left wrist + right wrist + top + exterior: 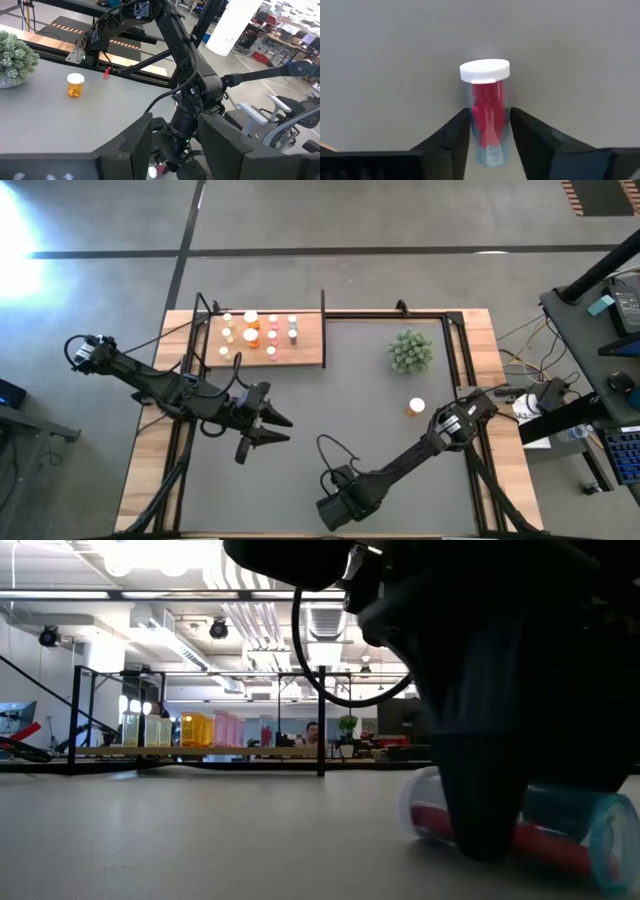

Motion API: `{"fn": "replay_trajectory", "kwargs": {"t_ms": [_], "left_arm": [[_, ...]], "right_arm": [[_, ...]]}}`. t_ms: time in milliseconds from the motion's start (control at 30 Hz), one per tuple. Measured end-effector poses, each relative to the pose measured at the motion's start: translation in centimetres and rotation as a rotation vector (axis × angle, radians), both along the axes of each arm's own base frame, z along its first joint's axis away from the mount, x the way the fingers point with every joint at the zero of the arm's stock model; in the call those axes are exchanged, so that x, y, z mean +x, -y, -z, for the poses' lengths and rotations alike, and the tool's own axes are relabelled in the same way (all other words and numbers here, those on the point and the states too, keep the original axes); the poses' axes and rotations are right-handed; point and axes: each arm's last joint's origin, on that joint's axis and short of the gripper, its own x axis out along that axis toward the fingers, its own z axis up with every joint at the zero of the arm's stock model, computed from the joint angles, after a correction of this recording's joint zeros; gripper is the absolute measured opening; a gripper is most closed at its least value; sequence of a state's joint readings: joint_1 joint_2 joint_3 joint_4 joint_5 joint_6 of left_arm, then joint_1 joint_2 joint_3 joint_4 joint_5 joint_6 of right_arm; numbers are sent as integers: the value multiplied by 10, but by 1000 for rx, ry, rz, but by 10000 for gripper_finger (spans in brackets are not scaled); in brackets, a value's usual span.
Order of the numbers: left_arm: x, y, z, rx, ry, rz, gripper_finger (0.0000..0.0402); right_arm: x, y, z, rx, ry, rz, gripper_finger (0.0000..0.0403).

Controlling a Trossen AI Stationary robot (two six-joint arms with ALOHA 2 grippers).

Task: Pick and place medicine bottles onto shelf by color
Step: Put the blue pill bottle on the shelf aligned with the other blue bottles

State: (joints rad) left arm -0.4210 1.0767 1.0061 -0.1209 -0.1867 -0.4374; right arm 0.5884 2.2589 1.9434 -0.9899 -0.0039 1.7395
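Note:
A clear bottle with red contents and a white cap [485, 95] lies on its side on the grey mat near the table's near edge. It also shows in the low view [560, 840]. My right gripper [490, 115] stands over it, shut on its body; in the high view the gripper [335, 508] hides the bottle. My left gripper [272, 430] is open and empty above the mat's left middle. An orange bottle [416, 407] stands on its base on the mat. The light-wood shelf [300, 352] at the far left carries several bottles [262, 330]. My right gripper pinches the red bottle's clear body [487, 107] between its two fingers, below the cap and about mid-length. The fingers [457, 132] come from above, pointing down, and lie across the bottle. The bottle lies on its side on the mat.
A small green plant [410, 350] stands at the far right of the mat, behind the orange bottle. A black frame [400, 315] runs along the far edge. Bare grey mat [340, 400] lies between the two arms.

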Motion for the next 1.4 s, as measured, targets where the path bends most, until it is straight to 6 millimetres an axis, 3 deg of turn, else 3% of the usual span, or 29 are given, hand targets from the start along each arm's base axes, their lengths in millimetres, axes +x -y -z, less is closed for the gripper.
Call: {"fn": "replay_trajectory", "kwargs": {"t_ms": [200,367,800,1100,1267,1400], "left_arm": [[0,0,0,-1,0,0,142],[0,0,0,-1,1,0,142],[18,8,15,22,-63,14,147],[27,11,15,25,-72,10,226],[29,-1,16,43,-69,-79,273],[31,-11,13,44,-57,-137,288]], "right_arm": [[0,0,0,-6,10,-75,82],[0,0,-12,0,57,-193,86],[-12,26,-105,-189,327,-404,95],[-20,70,-147,-278,329,-509,95],[-26,94,-175,-317,377,-578,96],[-37,111,-194,-335,380,-594,96]]}}
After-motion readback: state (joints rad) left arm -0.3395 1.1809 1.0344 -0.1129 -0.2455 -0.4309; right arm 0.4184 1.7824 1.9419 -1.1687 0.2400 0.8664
